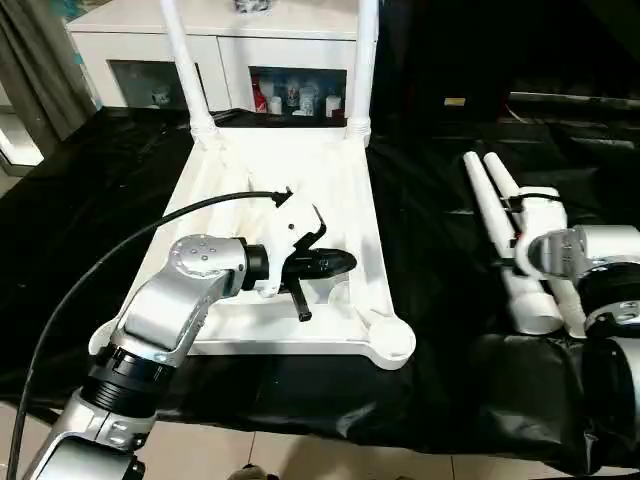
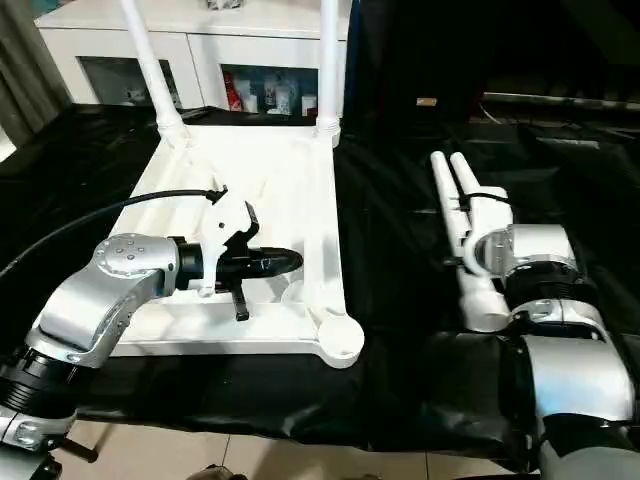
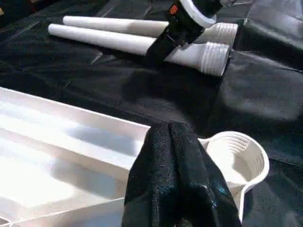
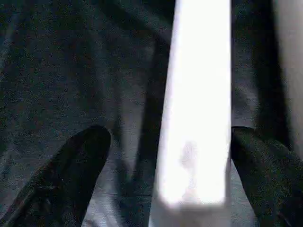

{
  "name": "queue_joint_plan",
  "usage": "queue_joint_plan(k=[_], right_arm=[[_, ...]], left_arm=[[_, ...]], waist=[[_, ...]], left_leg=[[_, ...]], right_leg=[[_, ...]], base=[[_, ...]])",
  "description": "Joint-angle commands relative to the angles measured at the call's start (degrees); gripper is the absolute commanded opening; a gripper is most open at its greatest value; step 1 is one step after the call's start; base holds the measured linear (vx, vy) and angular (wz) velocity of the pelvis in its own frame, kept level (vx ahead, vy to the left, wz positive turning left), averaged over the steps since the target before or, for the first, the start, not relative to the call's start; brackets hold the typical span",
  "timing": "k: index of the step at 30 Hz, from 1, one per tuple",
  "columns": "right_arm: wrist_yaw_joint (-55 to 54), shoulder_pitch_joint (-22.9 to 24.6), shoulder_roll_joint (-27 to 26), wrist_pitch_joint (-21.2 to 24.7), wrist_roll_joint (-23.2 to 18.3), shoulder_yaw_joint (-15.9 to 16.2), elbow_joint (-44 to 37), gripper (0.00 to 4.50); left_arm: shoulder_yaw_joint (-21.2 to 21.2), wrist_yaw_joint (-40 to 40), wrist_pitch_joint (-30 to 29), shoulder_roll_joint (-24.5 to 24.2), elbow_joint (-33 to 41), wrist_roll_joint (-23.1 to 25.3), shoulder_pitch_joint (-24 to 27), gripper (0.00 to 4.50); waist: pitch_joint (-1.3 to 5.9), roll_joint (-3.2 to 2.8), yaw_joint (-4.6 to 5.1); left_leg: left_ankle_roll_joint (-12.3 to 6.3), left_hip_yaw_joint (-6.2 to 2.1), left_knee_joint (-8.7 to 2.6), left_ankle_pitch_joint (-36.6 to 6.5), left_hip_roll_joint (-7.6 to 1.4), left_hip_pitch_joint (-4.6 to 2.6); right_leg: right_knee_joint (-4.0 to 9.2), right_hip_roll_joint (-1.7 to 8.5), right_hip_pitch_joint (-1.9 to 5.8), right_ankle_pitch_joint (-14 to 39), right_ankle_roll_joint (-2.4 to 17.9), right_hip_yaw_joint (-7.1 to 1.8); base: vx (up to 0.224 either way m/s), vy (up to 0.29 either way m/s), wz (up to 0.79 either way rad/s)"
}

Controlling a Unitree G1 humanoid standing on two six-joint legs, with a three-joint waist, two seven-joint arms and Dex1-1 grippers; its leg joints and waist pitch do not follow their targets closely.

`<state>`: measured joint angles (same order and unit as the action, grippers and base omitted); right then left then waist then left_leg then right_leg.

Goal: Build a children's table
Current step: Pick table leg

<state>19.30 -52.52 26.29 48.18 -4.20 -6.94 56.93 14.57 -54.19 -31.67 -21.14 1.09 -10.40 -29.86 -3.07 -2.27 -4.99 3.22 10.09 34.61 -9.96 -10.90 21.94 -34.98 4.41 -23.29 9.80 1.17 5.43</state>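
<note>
White tabletop [image 1: 340, 190] on black cloth [image 1: 430, 260], left end effector [image 1: 340, 263] closed, right end effector [image 4: 165, 156] apart astride loose leg [image 4: 196, 118].

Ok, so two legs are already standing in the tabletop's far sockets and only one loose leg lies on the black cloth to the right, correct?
Not quite: two loose legs lie side by side on the black cloth, as the left eye view shows. Two legs do stand in the tabletop's far sockets.

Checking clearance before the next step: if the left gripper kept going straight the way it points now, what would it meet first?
Probably the tabletop's right long rim: the shut left gripper hovers over the tabletop and points toward that rim. Beyond it lie black cloth and the two loose legs. Height above the rim is unclear.
</note>
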Motion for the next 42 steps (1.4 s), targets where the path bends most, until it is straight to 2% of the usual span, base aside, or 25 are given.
queue_joint_plan(k=[1,8,16,28,30,31,32,33,36,37,38,42], right_arm=[[-0.04,-1.89,-0.11,0.67,-0.50,-0.22,-1.04,4.36],[0.06,-1.03,-0.65,0.35,-0.12,0.31,0.55,4.36],[1.10,0.11,-1.71,1.50,-0.99,-0.27,1.41,3.54],[-0.06,0.13,-2.11,0.73,-1.86,-1.90,2.34,2.71],[-0.73,-0.16,-1.96,0.55,-2.75,-3.27,2.23,2.53],[-0.80,-0.14,-1.92,0.45,-3.07,-3.73,2.12,2.47],[-0.78,-0.08,-1.93,0.50,-3.20,-3.89,2.07,2.47],[-0.83,0.19,-1.96,0.56,-3.62,-4.44,1.83,2.28],[-1.77,2.44,-2.84,-2.30,-6.85,-8.62,-0.72,2.10],[-1.87,3.09,-3.01,-2.99,-7.32,-9.23,-1.56,1.94],[-1.87,3.09,-3.01,-2.99,-7.32,-9.23,-1.56,1.94],[2.65,10.28,-5.57,-10.80,-11.65,-12.45,-13.91,1.85]], left_arm=[[0.65,-0.10,-0.40,-0.61,0.93,-0.10,-0.92,0.00],[0.87,0.11,-0.20,-0.66,0.76,0.00,-1.09,0.00],[0.86,0.14,-0.16,-0.76,0.71,0.00,-1.08,0.00],[0.69,0.69,0.53,-0.81,0.31,0.31,-1.15,0.00],[0.16,0.62,-0.74,-0.59,0.14,-0.54,-1.41,0.00],[-0.34,1.41,-1.23,-0.16,-0.17,-0.66,-1.72,0.21],[-0.55,1.85,-1.41,0.05,-0.37,-0.63,-1.88,0.21],[-1.24,3.20,-2.09,0.69,-1.06,-0.56,-2.37,0.43],[-3.07,6.13,-3.90,2.10,-2.86,-0.86,-3.41,0.56],[-3.30,6.67,-3.96,2.23,-3.01,-0.78,-3.46,0.84],[-3.30,6.67,-3.96,2.23,-3.01,-0.78,-3.46,0.84],[-4.17,7.59,-4.54,2.22,-2.46,-1.26,-3.08,1.16]], waist=[[4.27,0.76,-0.04],[4.22,0.85,-0.05],[4.25,0.96,-0.06],[4.24,1.08,-0.03],[4.27,1.05,-0.06],[4.31,0.97,-0.11],[4.28,0.95,-0.10],[4.28,0.99,-0.10],[4.34,1.03,-0.20],[4.39,1.07,-0.20],[4.39,1.07,-0.20],[4.42,1.51,-0.47]], left_leg=[[-0.79,-0.30,-3.25,-9.31,-1.82,-0.81],[-0.55,-0.31,-3.31,-9.46,-1.80,-0.78],[-0.75,-0.27,-3.25,-8.94,-1.79,-0.76],[-0.54,-0.29,-3.29,-9.01,-1.82,-0.79],[-0.63,-0.24,-3.25,-8.84,-1.77,-0.81],[-0.72,-0.22,-3.20,-8.70,-1.79,-0.83],[-0.70,-0.24,-3.23,-8.74,-1.81,-0.85],[-0.66,-0.24,-3.22,-8.81,-1.78,-0.82],[-0.84,-0.21,-3.19,-8.87,-1.72,-0.81],[-1.03,-0.36,-3.25,-8.28,-1.76,-0.77],[-1.03,-0.36,-3.25,-8.28,-1.76,-0.77],[-1.89,-0.26,-3.30,-7.80,-1.74,-0.71]], right_leg=[[3.85,3.59,3.28,12.48,12.00,-2.76],[3.84,3.61,3.32,12.72,11.88,-2.78],[3.83,3.64,3.33,12.62,11.83,-2.79],[3.81,3.69,3.27,13.30,11.46,-2.80],[3.83,3.68,3.29,13.10,11.46,-2.81],[3.77,3.68,3.28,12.81,11.60,-2.83],[3.77,3.64,3.25,12.75,11.69,-2.80],[3.78,3.62,3.28,12.58,11.78,-2.78],[3.95,3.78,3.38,12.60,11.45,-2.84],[3.78,3.70,3.42,12.13,11.42,-2.71],[3.78,3.70,3.42,12.13,11.42,-2.71],[3.95,3.84,3.52,11.96,10.26,-2.80]], base=[[0.000,0.000,0.00],[0.000,0.000,0.00],[0.000,0.000,0.00],[0.000,0.000,0.00],[0.000,0.000,0.00],[0.000,0.000,0.00],[0.000,0.000,0.00],[0.000,0.000,0.00],[0.000,0.000,0.00],[0.000,0.000,0.00],[0.000,0.000,0.00],[0.000,0.000,0.00]])
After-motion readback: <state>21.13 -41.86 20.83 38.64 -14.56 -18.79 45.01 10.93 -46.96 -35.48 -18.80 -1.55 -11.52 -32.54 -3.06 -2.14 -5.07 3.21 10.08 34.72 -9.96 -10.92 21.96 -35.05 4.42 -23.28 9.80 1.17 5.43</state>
